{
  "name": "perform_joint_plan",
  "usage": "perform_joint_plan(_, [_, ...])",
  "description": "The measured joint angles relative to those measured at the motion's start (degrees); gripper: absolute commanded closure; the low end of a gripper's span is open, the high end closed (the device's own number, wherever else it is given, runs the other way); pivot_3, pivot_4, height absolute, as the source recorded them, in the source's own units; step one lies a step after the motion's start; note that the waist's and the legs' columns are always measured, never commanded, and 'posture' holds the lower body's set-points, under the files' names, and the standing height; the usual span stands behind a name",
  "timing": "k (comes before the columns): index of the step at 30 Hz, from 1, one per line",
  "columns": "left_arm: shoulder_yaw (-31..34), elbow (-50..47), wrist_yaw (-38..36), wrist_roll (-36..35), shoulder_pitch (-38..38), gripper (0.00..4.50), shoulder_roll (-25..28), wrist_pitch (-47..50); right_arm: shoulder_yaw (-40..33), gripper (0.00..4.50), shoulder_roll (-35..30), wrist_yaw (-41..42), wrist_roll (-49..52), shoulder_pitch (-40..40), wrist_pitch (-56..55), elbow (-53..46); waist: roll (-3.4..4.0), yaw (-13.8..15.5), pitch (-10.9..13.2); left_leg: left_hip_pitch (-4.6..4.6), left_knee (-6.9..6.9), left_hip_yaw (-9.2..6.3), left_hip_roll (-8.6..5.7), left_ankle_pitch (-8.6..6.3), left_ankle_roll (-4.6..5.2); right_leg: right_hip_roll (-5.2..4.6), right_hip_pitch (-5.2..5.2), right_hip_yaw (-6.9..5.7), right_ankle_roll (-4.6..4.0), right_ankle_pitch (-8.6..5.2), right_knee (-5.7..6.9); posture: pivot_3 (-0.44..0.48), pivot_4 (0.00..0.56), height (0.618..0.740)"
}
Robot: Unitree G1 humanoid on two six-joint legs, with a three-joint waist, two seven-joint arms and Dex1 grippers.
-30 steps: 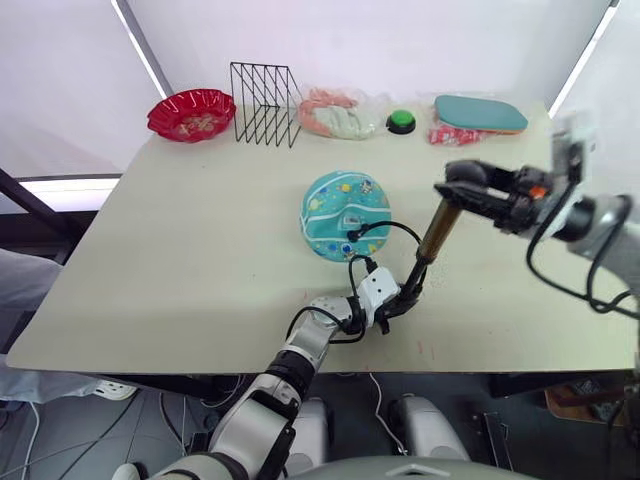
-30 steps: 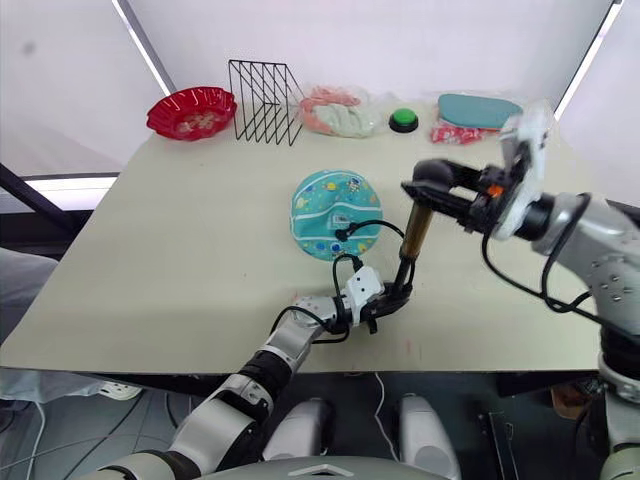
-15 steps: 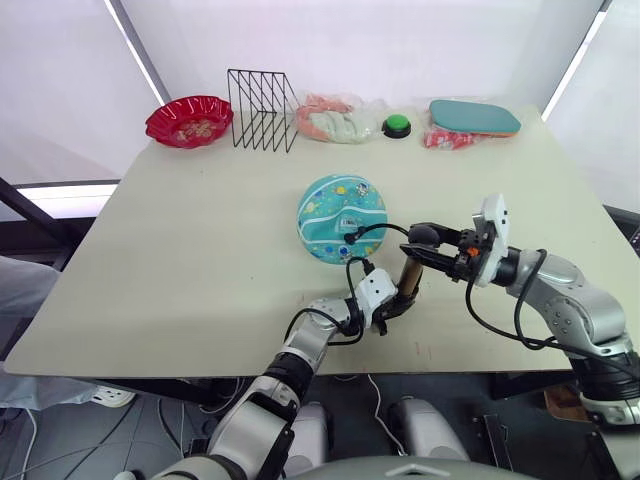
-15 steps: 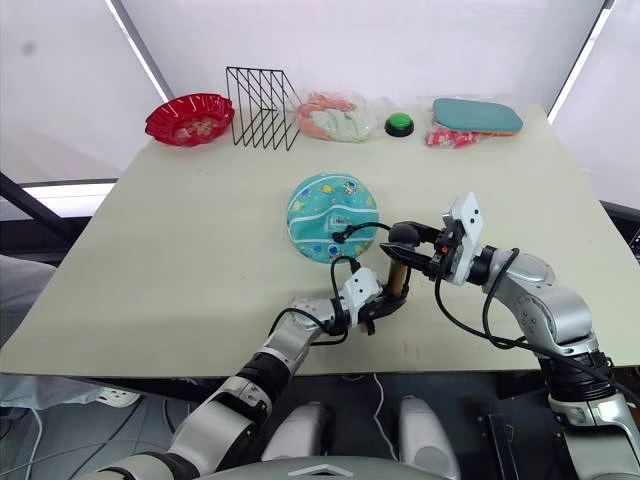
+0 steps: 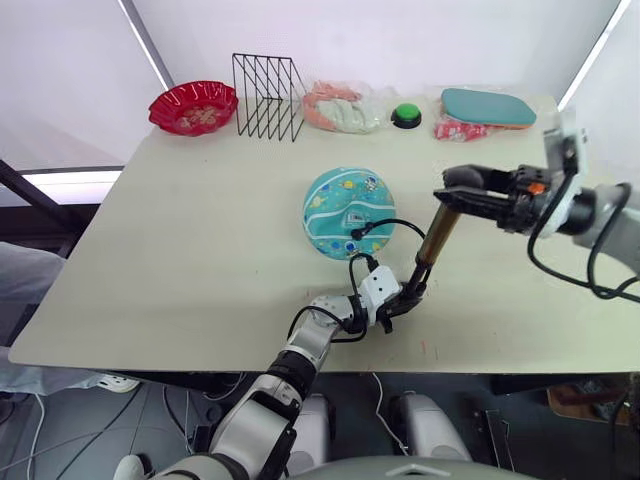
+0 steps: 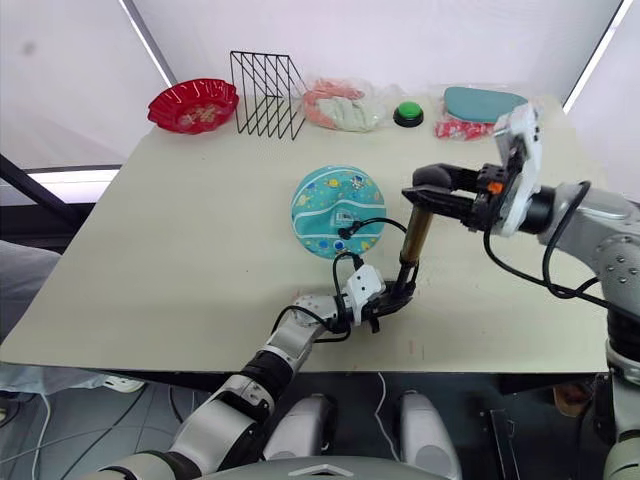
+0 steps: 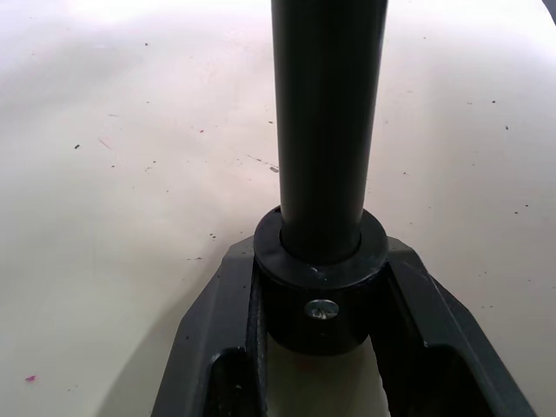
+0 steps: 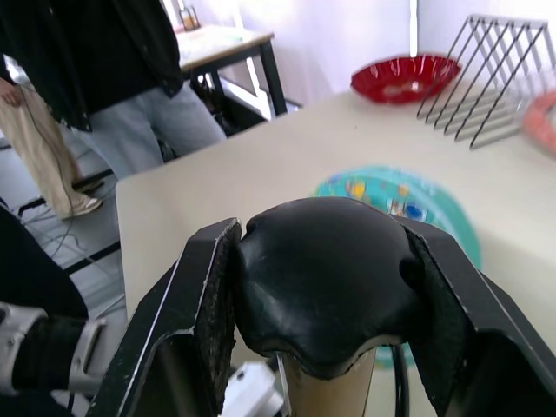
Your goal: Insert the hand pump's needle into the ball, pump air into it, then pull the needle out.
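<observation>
near the front edge of the table (image 5: 180, 250), from the head cameras, the hand pump (image 5: 436, 236) stands almost upright, its long axis tilted slightly so the top leans toward the robot's right. the left gripper (image 5: 408, 296) is closed around the pump's black base on the tabletop, and the right gripper (image 5: 452, 192) is closed around the black knob at the top, raised well above the base. the coming stroke therefore runs straight down this axis, from the right gripper toward the left one. the ball (image 5: 348, 212) lies flattened just beyond and to the left of the pump, nearer the left gripper, with the hose (image 5: 395, 225) looping from the pump to a fitting at the ball's near edge; the needle itself is too small to tell.

along the left wrist's fingers, both sit against the pump's black base collar (image 7: 320, 276), with the dark shaft rising away from it.

along the right wrist's fingers, both press on the round black knob (image 8: 323, 271), bronze barrel directly beneath, and the teal ball sits on the table past it.
</observation>
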Motion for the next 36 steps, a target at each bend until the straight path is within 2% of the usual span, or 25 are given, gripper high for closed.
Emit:
perform_joint_plan(6, [-0.09,0.07,-0.10,-0.01,-0.09,3.45,0.03,-0.46,-4.04,2.43,-4.50,-2.78,5.79,-4.18,4.57,-0.02,0.03,0.10,0.14,-0.03,0.02,0.01,0.01,0.00,0.00,0.01,-0.02,0.01,0.01,0.01,0.00,0.000,0.150,0.740])
perform_joint_plan(9, [-0.23,0.34,-0.11,0.14,-0.17,3.45,0.03,-0.45,-4.37,2.43,-4.30,-2.75,5.41,-2.66,3.46,-0.34,-0.02,0.14,0.10,0.01,0.02,0.02,0.01,0.00,0.00,0.02,0.00,0.01,0.01,0.01,0.01,0.000,0.150,0.740])
perform_joint_plan(12, [-0.20,0.43,0.10,0.48,-0.14,3.45,0.22,-0.38,-4.38,2.43,-1.37,-2.17,3.70,1.98,-0.48,-0.72,-0.06,-0.01,-0.01,0.15,0.03,0.05,0.04,0.00,0.00,0.04,0.12,0.04,0.02,0.00,0.03,0.000,0.150,0.740])
perform_joint_plan(16, [-0.19,0.41,0.29,1.13,0.03,3.45,0.49,-0.02,-1.65,2.43,1.30,-0.73,0.05,6.68,-4.55,-0.36,-0.05,-0.52,-0.25,0.42,0.03,0.07,0.09,0.00,0.01,0.09,0.33,0.05,0.01,0.00,0.06,0.000,0.150,0.740])
perform_joint_plan(27, [-0.14,-1.03,1.23,1.38,1.68,3.45,1.18,1.79,13.36,2.43,12.50,3.66,-18.72,18.43,-24.00,7.02,-0.27,-0.99,-1.36,1.22,-0.45,0.22,0.30,-0.02,-0.02,0.29,0.88,0.19,-0.17,-0.13,-0.06,0.000,0.150,0.740])
perform_joint_plan(32, [-0.12,-1.48,1.32,1.38,1.96,3.45,1.28,2.01,13.47,2.43,11.76,4.00,-19.47,18.52,-24.27,6.28,-0.24,-1.11,-1.39,1.23,-0.47,0.11,0.31,-0.02,-0.02,0.31,0.92,0.10,-0.19,-0.14,-0.06,0.000,0.150,0.740])
perform_joint_plan(36, [-0.19,-1.40,0.94,1.22,1.62,3.45,1.03,1.68,10.39,2.43,7.38,3.29,-16.37,16.33,-17.10,2.99,-0.11,-0.75,-0.96,0.96,-0.44,0.12,0.19,-0.01,-0.02,0.20,0.67,0.10,-0.17,-0.13,-0.06,0.000,0.150,0.740])
